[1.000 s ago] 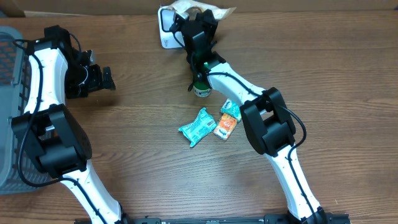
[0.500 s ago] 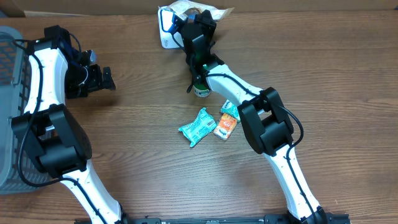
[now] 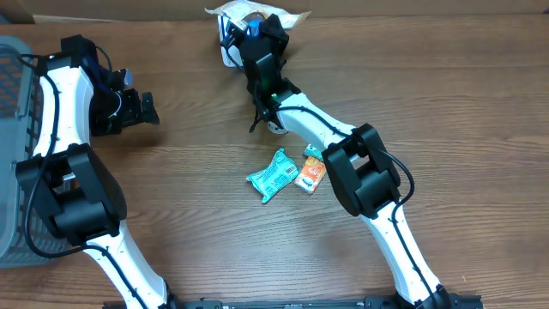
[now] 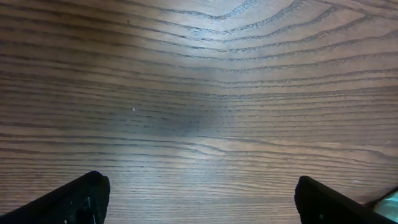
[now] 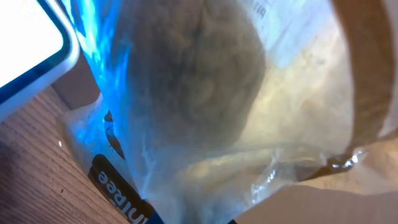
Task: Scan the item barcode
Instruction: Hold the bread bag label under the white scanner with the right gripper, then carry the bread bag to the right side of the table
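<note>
The item is a clear plastic bag [image 3: 296, 15] with a round brownish piece inside, and my right gripper [image 3: 257, 33] is shut on it at the back of the table. The bag hangs over the white scanner [image 3: 224, 54]. In the right wrist view the bag [image 5: 205, 93] fills the frame, lit by a blue glow on its left side, beside the scanner's white corner [image 5: 25, 43]. No barcode shows, and the right fingertips are hidden behind the bag. My left gripper [image 3: 146, 109] stands open over bare wood, far left of the scanner, with its dark fingertips [image 4: 81, 196] wide apart.
A teal packet [image 3: 273, 175], an orange packet [image 3: 310, 174] and a small teal packet [image 3: 311, 152] lie mid-table beside the right arm. A small white-and-green cup [image 3: 274, 127] sits mostly under that arm. A grey basket [image 3: 13, 77] stands at the left edge.
My right gripper has carried the bag to the left, over the scanner, and the arm now covers most of the cup. The left arm has not moved.
</note>
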Available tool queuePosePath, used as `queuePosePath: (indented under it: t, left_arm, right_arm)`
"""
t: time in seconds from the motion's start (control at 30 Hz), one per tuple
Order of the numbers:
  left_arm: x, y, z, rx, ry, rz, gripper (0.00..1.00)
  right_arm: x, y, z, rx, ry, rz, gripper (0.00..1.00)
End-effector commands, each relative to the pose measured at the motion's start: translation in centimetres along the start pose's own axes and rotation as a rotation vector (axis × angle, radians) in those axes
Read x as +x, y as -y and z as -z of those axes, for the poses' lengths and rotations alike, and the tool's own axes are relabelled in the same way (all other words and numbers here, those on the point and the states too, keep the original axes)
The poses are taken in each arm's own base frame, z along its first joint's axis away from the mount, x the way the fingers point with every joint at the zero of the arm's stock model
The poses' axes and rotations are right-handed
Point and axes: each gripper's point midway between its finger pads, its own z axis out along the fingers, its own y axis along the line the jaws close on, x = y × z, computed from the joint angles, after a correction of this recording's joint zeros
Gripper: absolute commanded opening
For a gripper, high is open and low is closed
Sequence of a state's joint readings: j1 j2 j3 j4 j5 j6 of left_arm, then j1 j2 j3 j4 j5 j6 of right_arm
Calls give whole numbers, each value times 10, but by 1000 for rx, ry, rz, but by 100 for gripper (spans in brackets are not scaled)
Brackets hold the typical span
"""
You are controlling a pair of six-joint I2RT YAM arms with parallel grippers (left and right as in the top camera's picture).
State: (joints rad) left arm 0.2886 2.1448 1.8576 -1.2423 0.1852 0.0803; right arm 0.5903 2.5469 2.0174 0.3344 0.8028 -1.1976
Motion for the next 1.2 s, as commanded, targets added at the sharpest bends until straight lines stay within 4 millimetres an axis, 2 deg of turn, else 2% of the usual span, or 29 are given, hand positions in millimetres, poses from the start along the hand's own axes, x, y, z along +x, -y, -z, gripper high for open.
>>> queuePosePath:
  t: [0.0, 0.03, 0.2, 0.27, 0.37, 0.53, 0.63, 0.7, 0.8, 0.83, 0.87, 0.9, 1.07, 1.17]
  left_arm:
    - [-3, 1, 8, -4, 20, -7, 100]
    - [-3, 1, 8, -4, 20, -7, 100]
    - [-3, 1, 8, -4, 20, -7, 100]
    - [-3, 1, 8, -4, 20, -7, 100]
    - [-3, 1, 7, -4, 20, -7, 100]
    - [-3, 1, 8, -4, 20, -7, 99]
    - [-3, 1, 8, -4, 20, -7, 100]
    - [-3, 1, 8, -4, 20, -7, 99]
    - [-3, 1, 8, -4, 20, -7, 100]
    - [-3, 1, 8, -4, 20, -7, 99]
    - [-3, 1, 8, -4, 20, -7, 99]
    - [-3, 1, 8, -4, 20, -7, 99]
    - [-3, 1, 8, -4, 20, -7, 99]
    - [-3, 1, 8, -4, 20, -7, 100]
  right_arm:
    - [2, 130, 11, 159, -24, -236, 4]
    - [12, 173, 20, 199, -49, -303, 4]
    - [37, 266, 58, 206, -87, -454, 4]
    - [49, 291, 78, 178, -98, -524, 4]
    - [61, 307, 111, 27, -73, -638, 4]
    - [84, 302, 161, -361, -29, -901, 4]
    - [102, 291, 180, -583, -51, -1033, 4]
    - [123, 280, 186, -707, -103, -1089, 4]
    - [159, 262, 186, -835, -203, -1154, 4]
    - [175, 254, 183, -873, -252, -1187, 4]
    - [199, 243, 177, -906, -326, -1234, 4]
    - [212, 235, 172, -920, -367, -1259, 4]
    - [268, 191, 152, -964, -554, -1339, 4]
    - [294, 161, 144, -991, -659, -1366, 4]
